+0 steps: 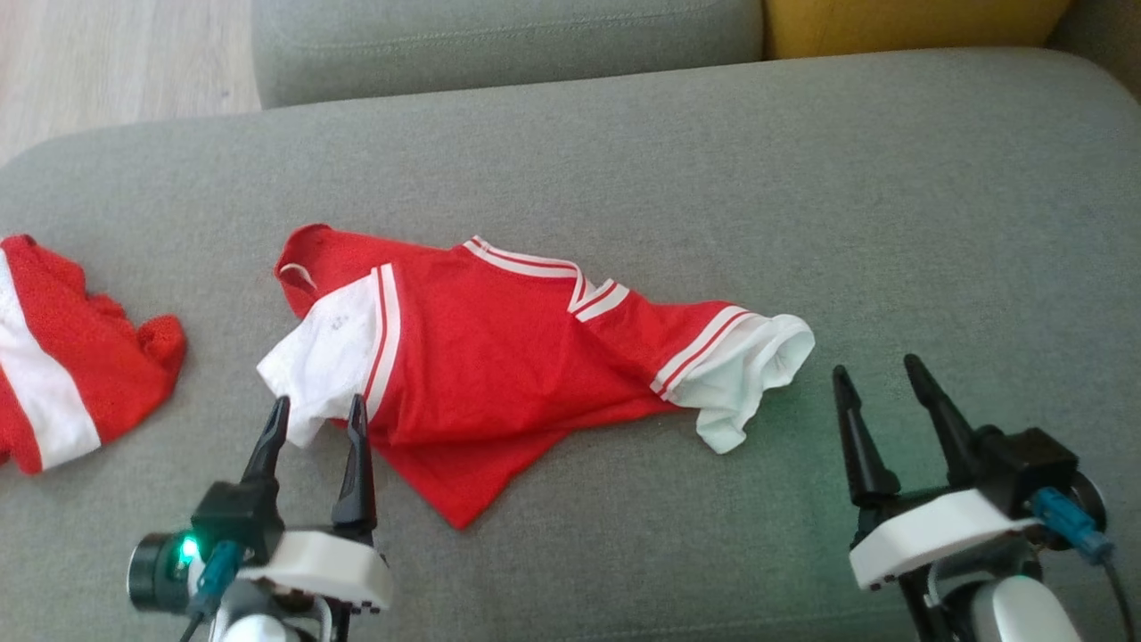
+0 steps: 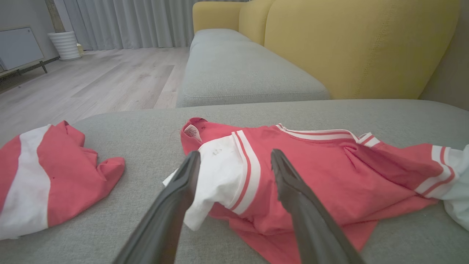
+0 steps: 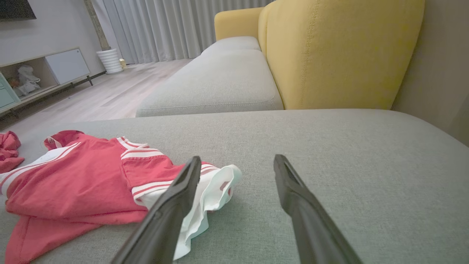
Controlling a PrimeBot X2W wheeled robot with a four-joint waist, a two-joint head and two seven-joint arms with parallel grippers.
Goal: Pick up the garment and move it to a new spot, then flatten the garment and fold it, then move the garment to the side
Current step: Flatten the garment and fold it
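I note my left gripper [image 1: 319,406] at lower left, fingers wide over the crumpled garment's [image 1: 499,357] white sleeve for pickup, right gripper [image 1: 882,374] likewise wide, empty.

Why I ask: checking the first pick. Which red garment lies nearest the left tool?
The white-sleeved shirt in the middle; the left tool points at its sleeve. The other garment, with one broad white band, lies apart to the left.
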